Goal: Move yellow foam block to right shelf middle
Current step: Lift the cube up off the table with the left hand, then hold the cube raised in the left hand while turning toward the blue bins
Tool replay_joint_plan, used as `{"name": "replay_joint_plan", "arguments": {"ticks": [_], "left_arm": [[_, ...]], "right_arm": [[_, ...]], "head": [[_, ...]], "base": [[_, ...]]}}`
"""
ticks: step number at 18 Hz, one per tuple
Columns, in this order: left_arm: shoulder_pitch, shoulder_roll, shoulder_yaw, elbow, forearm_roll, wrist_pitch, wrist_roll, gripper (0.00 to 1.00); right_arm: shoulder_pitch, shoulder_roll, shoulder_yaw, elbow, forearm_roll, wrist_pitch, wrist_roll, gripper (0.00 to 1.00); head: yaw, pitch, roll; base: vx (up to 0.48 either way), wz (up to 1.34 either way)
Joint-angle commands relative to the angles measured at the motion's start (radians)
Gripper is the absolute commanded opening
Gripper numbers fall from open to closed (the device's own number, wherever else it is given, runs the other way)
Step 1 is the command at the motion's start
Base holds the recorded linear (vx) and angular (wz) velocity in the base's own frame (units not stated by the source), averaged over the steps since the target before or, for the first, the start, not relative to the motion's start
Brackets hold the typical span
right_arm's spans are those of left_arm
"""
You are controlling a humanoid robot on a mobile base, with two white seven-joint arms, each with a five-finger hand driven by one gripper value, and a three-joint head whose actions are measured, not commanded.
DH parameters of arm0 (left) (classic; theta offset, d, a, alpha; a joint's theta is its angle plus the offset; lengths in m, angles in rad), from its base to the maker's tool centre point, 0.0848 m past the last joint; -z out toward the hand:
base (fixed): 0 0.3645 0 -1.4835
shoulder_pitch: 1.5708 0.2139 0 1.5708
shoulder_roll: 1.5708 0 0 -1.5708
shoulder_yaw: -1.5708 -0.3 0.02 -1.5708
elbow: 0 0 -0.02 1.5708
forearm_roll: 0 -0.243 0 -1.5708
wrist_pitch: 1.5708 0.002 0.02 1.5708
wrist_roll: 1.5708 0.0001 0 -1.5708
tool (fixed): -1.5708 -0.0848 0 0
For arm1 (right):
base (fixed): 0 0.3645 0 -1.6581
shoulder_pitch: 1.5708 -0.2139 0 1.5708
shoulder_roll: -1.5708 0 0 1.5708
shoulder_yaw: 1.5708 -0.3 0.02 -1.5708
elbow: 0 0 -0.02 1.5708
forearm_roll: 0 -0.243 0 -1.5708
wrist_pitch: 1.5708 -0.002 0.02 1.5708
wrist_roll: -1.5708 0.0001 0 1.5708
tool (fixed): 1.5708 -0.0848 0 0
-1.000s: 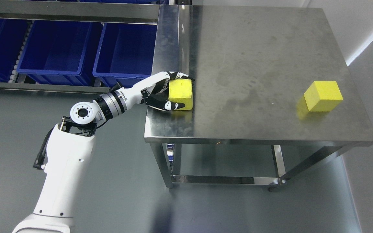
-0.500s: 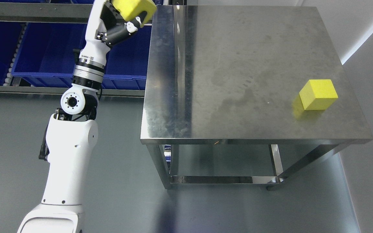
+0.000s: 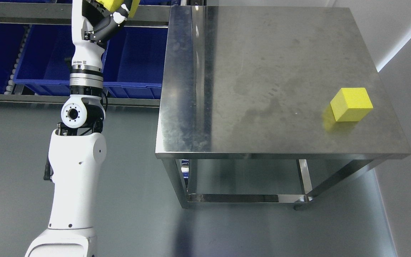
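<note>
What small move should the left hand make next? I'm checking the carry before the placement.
Probably keep carrying the yellow foam block toward the shelf, away from the steel table. The left hand grips it raised at the picture's top edge, over the blue bins; it isn't set down yet.

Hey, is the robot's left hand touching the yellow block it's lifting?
Touching. In the head view, the left hand wraps its fingers around the yellow foam block at the top edge.

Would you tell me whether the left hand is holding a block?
Yes: the left hand is shut on a yellow block, raised at the picture's top edge.
</note>
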Motion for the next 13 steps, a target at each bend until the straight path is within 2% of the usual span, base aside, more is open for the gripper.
{"name": "replay_joint_plan", "arguments": {"ticks": [1, 6, 13], "left_arm": [[0.04, 0.001, 0.089, -0.086, 0.008, 0.082, -0.001, 0.44], [0.043, 0.001, 0.125, -0.155, 0.008, 0.237, -0.002, 0.44], [0.075, 0.001, 0.108, -0.164, 0.008, 0.245, -0.004, 0.44]], "right_arm": [[0.002, -0.017, 0.0, -0.017, 0.003, 0.001, 0.0, 1.0], [0.002, -0.017, 0.0, -0.017, 0.003, 0.001, 0.0, 1.0], [0.002, -0.017, 0.0, -0.017, 0.003, 0.001, 0.0, 1.0]], "head": [[0.0, 0.0, 0.0], [0.0, 0.0, 0.0], [0.0, 0.0, 0.0]], "base": [[0.0, 0.0], [0.0, 0.01], [-0.02, 0.2]]}}
